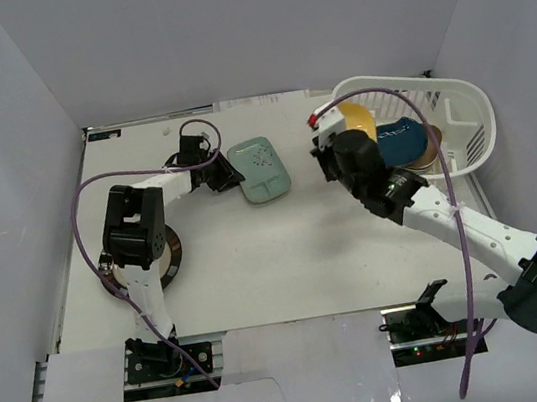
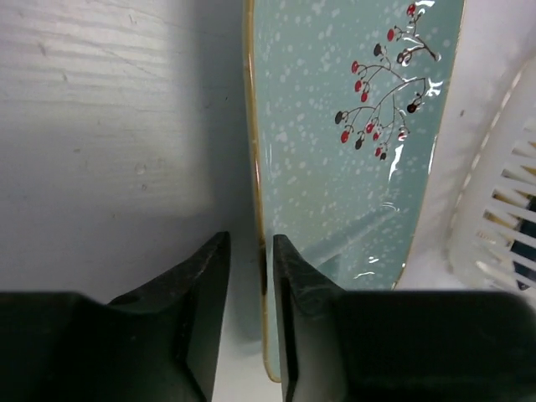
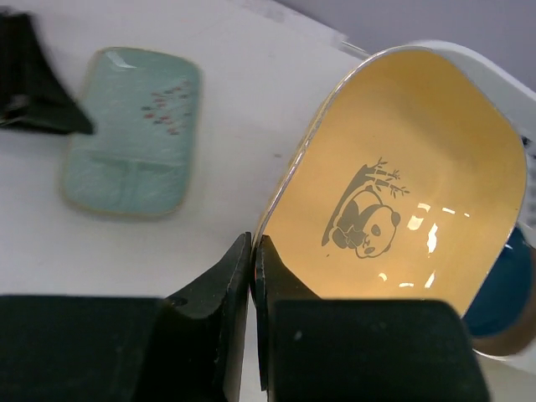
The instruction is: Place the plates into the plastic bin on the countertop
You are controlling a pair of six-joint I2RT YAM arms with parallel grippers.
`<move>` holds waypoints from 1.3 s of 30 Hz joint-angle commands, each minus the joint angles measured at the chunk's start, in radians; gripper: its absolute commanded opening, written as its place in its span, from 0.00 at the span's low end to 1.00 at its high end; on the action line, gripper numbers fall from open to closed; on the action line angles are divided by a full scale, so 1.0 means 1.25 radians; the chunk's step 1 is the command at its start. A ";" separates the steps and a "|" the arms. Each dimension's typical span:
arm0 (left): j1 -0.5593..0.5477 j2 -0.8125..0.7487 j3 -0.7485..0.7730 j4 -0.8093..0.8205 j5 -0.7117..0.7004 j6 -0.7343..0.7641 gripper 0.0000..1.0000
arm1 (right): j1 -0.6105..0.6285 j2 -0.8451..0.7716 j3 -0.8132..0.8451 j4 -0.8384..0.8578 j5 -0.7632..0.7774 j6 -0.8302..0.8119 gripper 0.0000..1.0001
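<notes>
R gripper pinched yellow panda plate by rim at white bin; L gripper, jaws apart, straddled pale green berry-sprig plate on desk.

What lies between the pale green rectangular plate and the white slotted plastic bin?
Top view: bare white countertop, with the right gripper above it, shut on a yellow rounded-square plate at the white slotted plastic bin's rim.

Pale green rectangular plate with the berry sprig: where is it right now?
Top view: the pale green rectangular plate lies on the white countertop, centre-far, left of the white slotted plastic bin. The left gripper straddles its left rim.
</notes>
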 commanded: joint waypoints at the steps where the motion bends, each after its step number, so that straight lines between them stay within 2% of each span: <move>1: -0.007 0.010 0.021 0.004 0.002 0.000 0.37 | -0.169 0.037 0.032 -0.013 0.038 -0.046 0.08; 2: -0.008 0.013 0.023 0.010 0.004 -0.003 0.28 | -0.209 0.051 0.038 -0.013 0.030 -0.042 0.08; 3: -0.008 0.018 0.019 0.013 0.007 -0.009 0.23 | -0.269 0.089 0.053 -0.011 0.022 -0.038 0.08; 6: -0.008 0.012 0.005 0.024 0.006 -0.015 0.00 | -0.346 0.154 0.103 -0.011 -0.008 -0.039 0.08; 9: -0.008 -0.028 -0.015 0.042 0.018 -0.024 0.00 | -0.382 0.278 0.162 -0.021 -0.016 -0.058 0.08; 14: -0.013 -0.157 -0.110 0.102 0.035 -0.047 0.00 | -0.405 0.355 0.199 -0.059 -0.007 -0.051 0.12; 17: -0.040 -0.256 -0.158 0.115 0.036 -0.046 0.00 | -0.409 0.340 0.182 -0.063 -0.005 -0.013 0.30; 20: -0.081 -0.347 -0.196 0.110 0.025 -0.030 0.00 | -0.410 0.292 0.169 -0.080 -0.023 0.030 0.60; 23: -0.116 -0.421 -0.224 0.103 0.017 -0.030 0.00 | -0.409 0.214 0.146 -0.092 -0.104 0.092 0.72; 25: -0.138 -0.449 -0.234 0.099 0.013 -0.034 0.00 | -0.408 0.128 0.115 -0.080 -0.176 0.131 0.76; 26: -0.146 -0.474 -0.242 0.099 0.009 -0.038 0.00 | -0.399 0.091 0.064 -0.062 -0.256 0.177 0.80; 28: -0.165 -0.493 -0.245 0.098 0.009 -0.042 0.00 | -0.388 -0.020 -0.002 0.016 -0.338 0.230 0.86; 29: -0.172 -0.503 -0.247 0.096 0.009 -0.046 0.00 | -0.385 -0.057 -0.080 0.054 -0.456 0.257 0.89; 30: -0.184 -0.520 -0.249 0.095 0.010 -0.047 0.00 | -0.380 -0.115 -0.115 0.130 -0.507 0.316 0.95; 32: -0.194 -0.539 -0.251 0.094 0.014 -0.051 0.00 | -0.374 -0.147 -0.167 0.166 -0.618 0.357 0.98; 37: -0.225 -0.597 -0.256 0.082 0.010 -0.059 0.00 | -0.364 -0.169 -0.225 0.187 -0.669 0.399 0.97; 39: -0.239 -0.604 -0.254 0.081 0.012 -0.065 0.00 | -0.351 -0.151 -0.236 0.211 -0.707 0.426 0.94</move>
